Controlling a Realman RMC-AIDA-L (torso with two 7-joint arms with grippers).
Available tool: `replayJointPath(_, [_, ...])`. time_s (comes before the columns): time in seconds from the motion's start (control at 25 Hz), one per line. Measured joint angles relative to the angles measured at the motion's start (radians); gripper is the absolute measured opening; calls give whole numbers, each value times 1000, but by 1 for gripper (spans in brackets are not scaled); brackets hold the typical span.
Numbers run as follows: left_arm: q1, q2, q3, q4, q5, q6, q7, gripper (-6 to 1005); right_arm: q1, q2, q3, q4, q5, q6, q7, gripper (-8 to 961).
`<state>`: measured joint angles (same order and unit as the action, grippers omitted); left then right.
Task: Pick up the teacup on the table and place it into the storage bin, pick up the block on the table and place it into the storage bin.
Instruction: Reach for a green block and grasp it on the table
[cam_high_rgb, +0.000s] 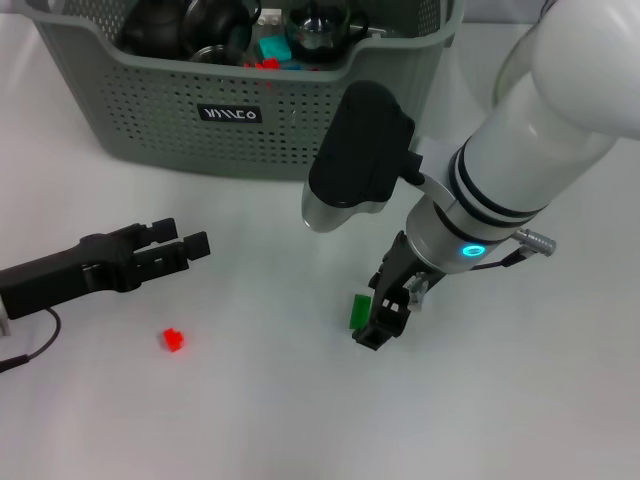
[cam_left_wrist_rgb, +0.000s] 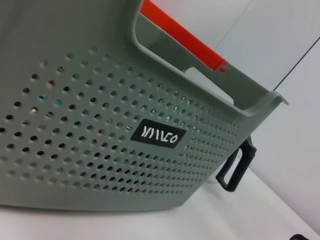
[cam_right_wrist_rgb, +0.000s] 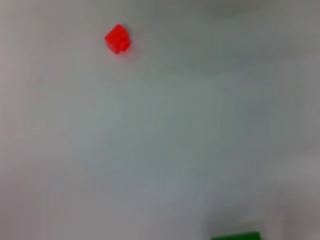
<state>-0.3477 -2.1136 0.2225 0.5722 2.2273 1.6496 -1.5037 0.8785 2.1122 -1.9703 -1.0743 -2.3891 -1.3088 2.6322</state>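
The grey-green storage bin (cam_high_rgb: 150, 110) stands at the back of the table and fills the left wrist view (cam_left_wrist_rgb: 100, 150). It holds dark glass vessels (cam_high_rgb: 190, 25) and small coloured blocks (cam_high_rgb: 272, 47). No teacup shows on the table. A green block (cam_high_rgb: 358, 311) lies flat on the table, and also shows in the right wrist view (cam_right_wrist_rgb: 235, 236). My right gripper (cam_high_rgb: 381, 318) is lowered right beside it, fingers open and empty. A small red block (cam_high_rgb: 173, 340) lies at the front left and shows in the right wrist view (cam_right_wrist_rgb: 117, 38). My left gripper (cam_high_rgb: 178, 241) is open and empty, above and behind the red block.
A black handle (cam_left_wrist_rgb: 235, 169) shows past the bin's corner in the left wrist view, and an orange bar (cam_left_wrist_rgb: 180, 32) shows behind its rim. The white table (cam_high_rgb: 270, 420) stretches in front of both grippers.
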Motion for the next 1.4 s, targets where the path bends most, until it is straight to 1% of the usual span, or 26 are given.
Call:
replayJointPath(0.2, [-2, 1, 0, -5, 0, 0, 2, 764, 3, 0, -5, 15, -1, 18, 6, 691])
replayJointPath(0.32, [-3, 1, 0, -5, 0, 0, 2, 764, 13, 1, -12, 36, -2, 28, 9, 625])
replayJointPath(1.0, [-4, 3, 0, -5, 0, 1, 2, 763, 28, 3, -83, 46, 0, 77, -42, 624])
replayJointPath(1.4, [1, 2, 0, -5, 0, -5, 2, 762, 28, 4, -87, 47, 5, 88, -61, 625])
